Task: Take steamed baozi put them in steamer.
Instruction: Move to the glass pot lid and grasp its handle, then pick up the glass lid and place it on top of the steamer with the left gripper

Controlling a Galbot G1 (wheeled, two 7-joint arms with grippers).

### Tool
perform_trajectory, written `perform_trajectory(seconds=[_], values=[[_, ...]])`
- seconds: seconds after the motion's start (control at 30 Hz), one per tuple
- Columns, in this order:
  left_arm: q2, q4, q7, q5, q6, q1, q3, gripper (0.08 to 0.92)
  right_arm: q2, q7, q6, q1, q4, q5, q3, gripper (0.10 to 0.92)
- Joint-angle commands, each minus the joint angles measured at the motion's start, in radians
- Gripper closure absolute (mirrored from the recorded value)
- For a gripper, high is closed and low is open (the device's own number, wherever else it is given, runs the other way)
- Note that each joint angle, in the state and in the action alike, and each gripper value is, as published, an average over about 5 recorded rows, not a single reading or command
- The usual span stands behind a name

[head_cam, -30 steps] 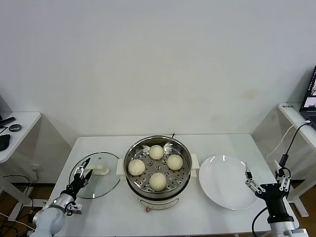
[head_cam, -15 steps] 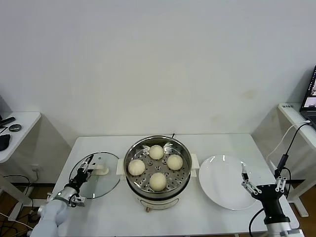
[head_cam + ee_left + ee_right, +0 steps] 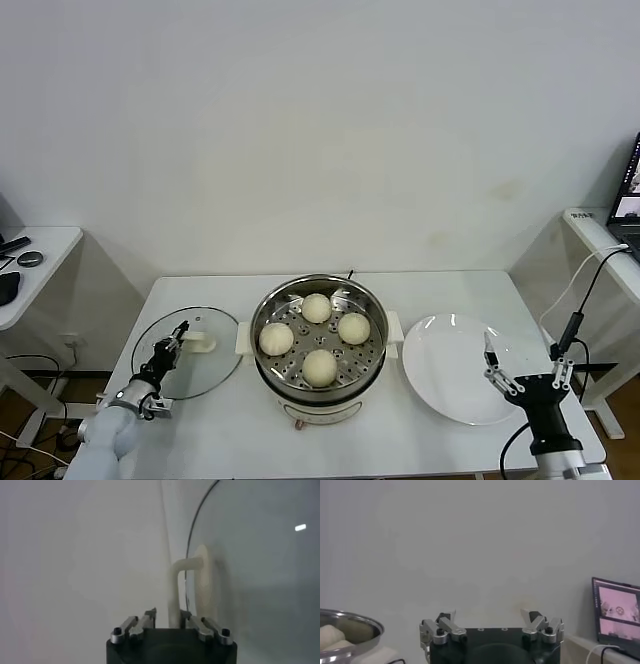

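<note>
Baozi: all four steamed baozi (image 3: 318, 339) already sit on the perforated tray inside the steamer (image 3: 266, 305), which stands mid-surface (image 3: 440, 290).
Plate: the white plate (image 3: 440, 390) to the steamer's right is bare.
Lid: the glass lid (image 3: 215, 345) lies flat just to the steamer's left, its white handle (image 3: 202, 342) on the side toward the pot.
Left gripper: the left gripper (image 3: 172, 343) is low over the lid; in the left wrist view its jaws look drawn in tight around the white handle, so I read it as gripping the handle.
Right gripper: the right gripper (image 3: 522, 375) hangs at the plate's near right edge, jaws spread wide, nothing in them, idle.
Step in hand: the loading looks done; the work seems to have turned to covering the pot, with the grasp on the lid just made.
Next move calls for: lifting the lid clear of the surface, keeping it level so it doesn't swing on the thin handle, carrying it right and setting it squarely on the steamer's rim without knocking the buns.
</note>
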Motion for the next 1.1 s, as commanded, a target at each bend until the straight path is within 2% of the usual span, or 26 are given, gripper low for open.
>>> perform_trajectory(seconds=[0.03, 0.17, 0.37, 0.5, 0.6, 0.7, 0.8, 0.93, 1.1], values=[[0.019, -0.187, -0.015, -0.112, 0.047, 0.135, -0.036, 0.825, -0.010, 0.001, -0.001, 0.000, -0.002, 0.002, -0.005, 0.203], [0.050, -0.377, -0.005, -0.197, 0.128, 0.264, -0.081, 0.833, -0.025, 0.001, 0.000, -0.004, -0.007, 0.007, -0.007, 0.203], [0.119, -0.687, 0.028, -0.331, 0.337, 0.522, -0.208, 0.833, -0.047, 0.001, 0.002, -0.015, -0.025, 0.016, -0.007, 0.203], [0.168, -0.858, 0.134, -0.421, 0.464, 0.628, -0.294, 0.833, -0.057, 0.002, 0.007, -0.018, -0.053, 0.012, -0.014, 0.203], [0.204, -0.991, 0.234, -0.503, 0.559, 0.657, -0.304, 0.833, -0.056, 0.002, 0.012, -0.015, -0.085, -0.001, -0.025, 0.203], [0.241, -1.112, 0.310, -0.568, 0.643, 0.622, -0.250, 0.833, -0.050, -0.001, 0.016, -0.007, -0.128, -0.025, -0.048, 0.203], [0.292, -1.173, 0.342, -0.634, 0.728, 0.545, -0.119, 0.833, -0.036, -0.008, 0.014, -0.001, -0.168, -0.054, -0.084, 0.203], [0.336, -1.175, 0.333, -0.651, 0.807, 0.403, 0.127, 0.833, -0.013, -0.011, 0.003, 0.012, -0.219, -0.096, -0.125, 0.203], [0.294, -1.114, 0.370, -0.533, 0.866, 0.209, 0.392, 0.833, 0.008, 0.008, 0.004, 0.038, -0.257, -0.129, -0.148, 0.203]])
